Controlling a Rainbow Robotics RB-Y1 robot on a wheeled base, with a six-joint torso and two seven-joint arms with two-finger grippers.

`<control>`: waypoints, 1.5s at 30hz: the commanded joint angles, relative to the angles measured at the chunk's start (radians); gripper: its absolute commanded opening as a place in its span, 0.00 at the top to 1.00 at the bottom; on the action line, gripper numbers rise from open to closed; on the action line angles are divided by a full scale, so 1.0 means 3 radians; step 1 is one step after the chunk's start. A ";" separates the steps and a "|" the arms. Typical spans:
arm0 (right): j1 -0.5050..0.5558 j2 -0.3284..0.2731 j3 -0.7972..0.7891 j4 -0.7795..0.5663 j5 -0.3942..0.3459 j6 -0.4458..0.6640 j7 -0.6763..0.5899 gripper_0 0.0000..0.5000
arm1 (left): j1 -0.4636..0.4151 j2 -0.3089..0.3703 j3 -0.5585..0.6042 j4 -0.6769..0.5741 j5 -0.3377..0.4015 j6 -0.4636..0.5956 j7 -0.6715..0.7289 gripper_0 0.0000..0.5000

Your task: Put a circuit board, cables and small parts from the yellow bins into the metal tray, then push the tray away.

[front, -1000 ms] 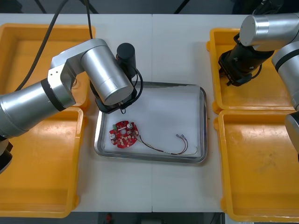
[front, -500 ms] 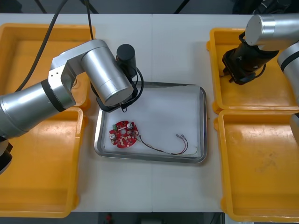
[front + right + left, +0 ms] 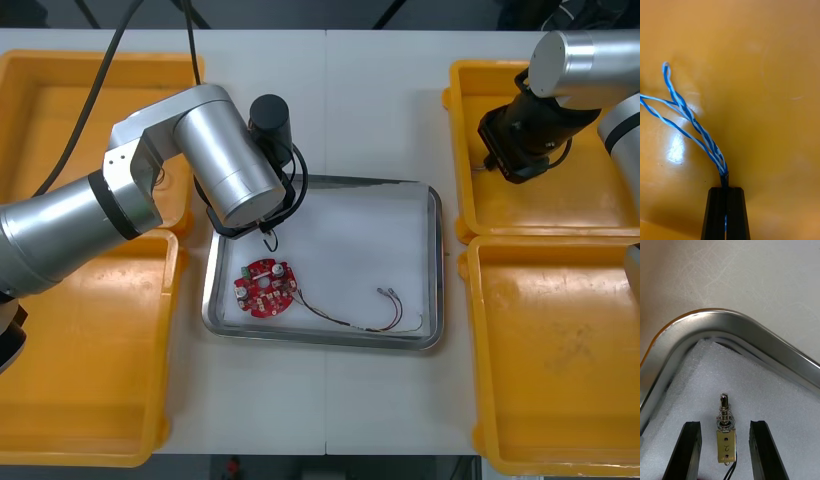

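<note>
light table (image 3: 370, 100); metal tray (image 3: 436, 260) centre; yellow bins (image 3: 60, 120) flanking; right gripper (image 3: 726, 189) pinching cable (image 3: 693, 120)

Round red circuit board (image 3: 265, 288), silver-white specks on top. Shiny silver metal tray (image 3: 434, 250), white inside. Twisted blue-and-white cable (image 3: 696, 131), alternating stripes. Rectangular yellow plastic bins (image 3: 90, 400). Small metal part (image 3: 726, 442): brass-toned body, silver spring. Counter (image 3: 380, 100) off-white.

An electronics workshop or lab is suggested: a light surface (image 3: 380, 100) is laid out with yellow bins (image 3: 550, 350) and a foam-lined metal tray (image 3: 434, 260) between them.
</note>
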 commanded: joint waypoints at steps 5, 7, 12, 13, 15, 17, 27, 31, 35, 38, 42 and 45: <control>0.0052 -0.0343 0.0069 -0.0528 -0.0016 0.0480 0.0300 1.00 | 0.0002 0.0040 0.0284 -0.0424 0.0141 0.0333 0.0048 0.11; 0.0052 -0.0405 0.0063 -0.0712 -0.0021 0.0623 0.0356 1.00 | -0.0059 0.0092 0.0463 -0.0526 0.0355 0.0507 0.0043 0.06; 0.0052 -0.0522 -0.0003 -0.1019 -0.0042 0.0971 0.0739 1.00 | -0.0197 0.0214 0.0842 -0.0628 0.0754 0.0850 0.0073 0.00; 0.0052 -0.0548 -0.0029 -0.1095 -0.0052 0.1058 0.0826 1.00 | -0.0223 0.0250 0.0939 -0.0628 0.0851 0.0911 0.0073 0.00; 0.0052 -0.0573 -0.0054 -0.1177 -0.0067 0.1150 0.0908 1.00 | -0.0254 0.0291 0.1031 -0.0628 0.0938 0.0967 0.0073 0.00; 0.0052 -0.0609 -0.0110 -0.1331 -0.0098 0.1344 0.1082 1.00 | -0.0284 0.0388 0.1210 -0.0623 0.1071 0.1054 0.0094 0.00; 0.0052 -0.0752 -0.0131 -0.1868 -0.0374 0.1938 0.1793 1.00 | -0.0376 0.0746 0.1665 -0.0204 0.1332 0.1080 0.0191 0.00; 0.0052 -0.0829 -0.0131 -0.1965 -0.0630 0.2009 0.2084 1.00 | -0.0438 0.0828 0.1665 0.0113 0.1327 0.0942 0.0441 0.00; 0.0057 -0.0865 -0.0131 -0.2041 -0.0809 0.2040 0.2345 1.00 | -0.0468 0.0900 0.1660 0.0384 0.1240 0.0696 0.0866 0.00; 0.0062 -0.0875 -0.0131 -0.2139 -0.0860 0.2089 0.2478 1.00 | -0.0468 0.0925 0.1644 0.0553 0.1112 0.0671 0.0835 0.00; 0.0062 -0.0885 -0.0131 -0.2271 -0.0891 0.2089 0.2641 1.00 | -0.0473 0.1002 0.1501 0.0732 0.0994 0.0522 0.0820 0.00; 0.0077 -0.0890 -0.0131 -0.2369 -0.0916 0.2089 0.2723 1.00 | -0.0473 0.1038 0.1404 0.0834 0.0928 0.0430 0.0810 0.00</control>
